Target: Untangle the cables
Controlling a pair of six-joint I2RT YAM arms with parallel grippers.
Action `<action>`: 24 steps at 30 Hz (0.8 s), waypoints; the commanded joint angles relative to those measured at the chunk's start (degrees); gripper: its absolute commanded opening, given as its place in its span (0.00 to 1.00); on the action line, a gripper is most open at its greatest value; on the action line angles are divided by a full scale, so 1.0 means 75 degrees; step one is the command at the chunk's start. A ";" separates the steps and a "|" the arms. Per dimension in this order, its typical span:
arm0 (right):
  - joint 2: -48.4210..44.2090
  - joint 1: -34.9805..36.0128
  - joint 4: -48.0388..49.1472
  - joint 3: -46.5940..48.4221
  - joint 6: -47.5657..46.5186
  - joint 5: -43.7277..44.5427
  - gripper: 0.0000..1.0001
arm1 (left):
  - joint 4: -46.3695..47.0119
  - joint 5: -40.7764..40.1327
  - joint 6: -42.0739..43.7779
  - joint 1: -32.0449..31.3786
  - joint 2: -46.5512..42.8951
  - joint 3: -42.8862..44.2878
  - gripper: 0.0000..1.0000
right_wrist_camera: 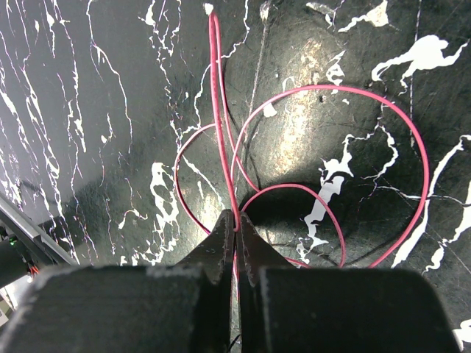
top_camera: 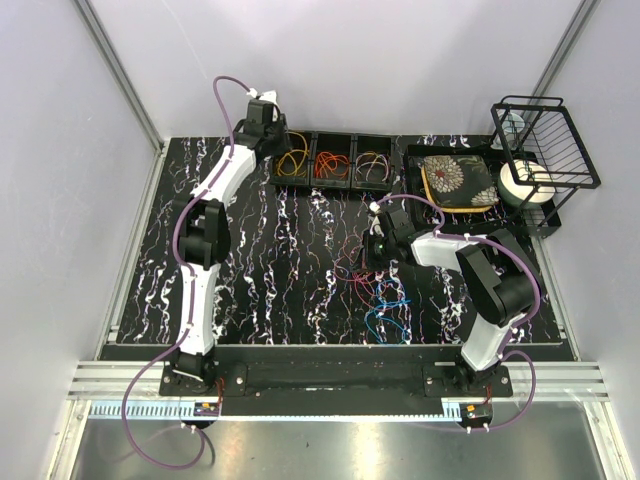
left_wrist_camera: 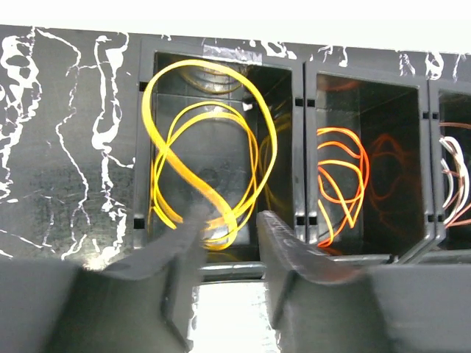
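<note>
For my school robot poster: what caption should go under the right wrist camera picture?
The right hand pinches a thin red cable, its loops spread over the black marbled table.

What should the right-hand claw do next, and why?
Probably lift the red cable slowly up and away from the pile: the right gripper is shut on one strand, and the cable's loops lie loose by the tangle.

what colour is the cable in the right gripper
Red. The cable in the right gripper shows best in the right wrist view.
</note>
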 commanded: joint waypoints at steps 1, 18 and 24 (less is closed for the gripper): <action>0.0225 -0.0002 -0.0307 -0.0086 -0.0184 0.0247 0.00 | 0.0091 0.0175 -0.0017 0.0041 -0.0616 -0.0037 0.23; 0.0202 -0.0002 -0.0296 -0.0086 -0.0172 0.0258 0.00 | -0.0038 0.0282 -0.0205 0.0006 -0.1013 -0.0482 0.98; 0.0050 -0.0002 -0.0295 -0.0168 -0.0090 0.0364 0.00 | -0.0050 0.0000 -0.0205 -0.0005 -0.2218 -0.1594 0.99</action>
